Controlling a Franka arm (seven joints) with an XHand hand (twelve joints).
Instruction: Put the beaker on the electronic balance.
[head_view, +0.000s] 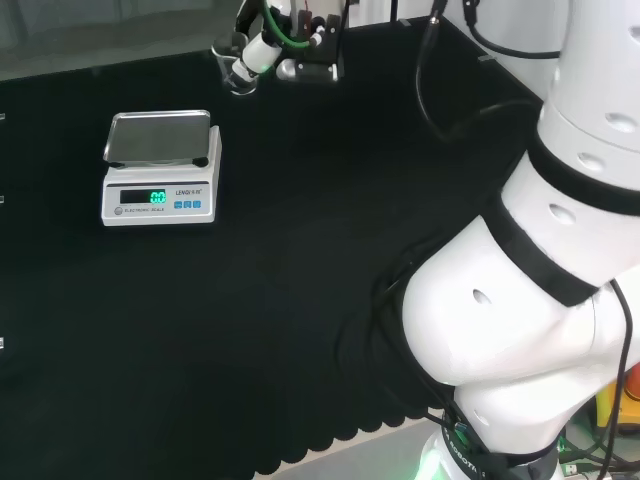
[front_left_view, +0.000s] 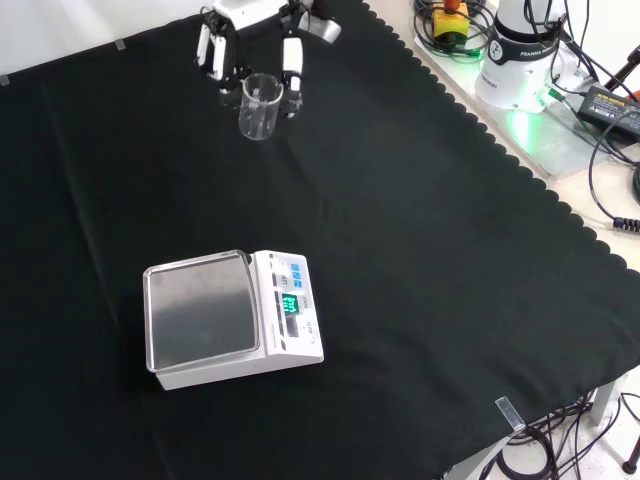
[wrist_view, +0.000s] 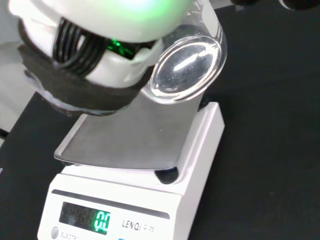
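Here the hand (front_left_view: 250, 45) hangs at the top of the front view with its fingers (front_left_view: 292, 62) curled down on either side of a clear beaker (front_left_view: 258, 106), one white-tipped finger lying against the glass on its right and darker ones just behind it on the left, so it appears to hold the beaker, with the base hanging well above the black cloth (front_left_view: 420, 260). In the head view the same grasp sits at the far top of the bench, a finger (head_view: 258, 55) laid against the beaker (head_view: 235, 68), which shows there as a faint upright outline. The wrist view adds the beaker's round clear base (wrist_view: 186, 70) seen from above through the glass, close against a blurred white and black part of the hand (wrist_view: 100, 55). The electronic balance (front_left_view: 232, 317) stands well apart from the beaker, nearer the camera in the front view, its steel pan (front_left_view: 198, 310) bare and its green display lit; the head view shows it to the left, nearer than the beaker.
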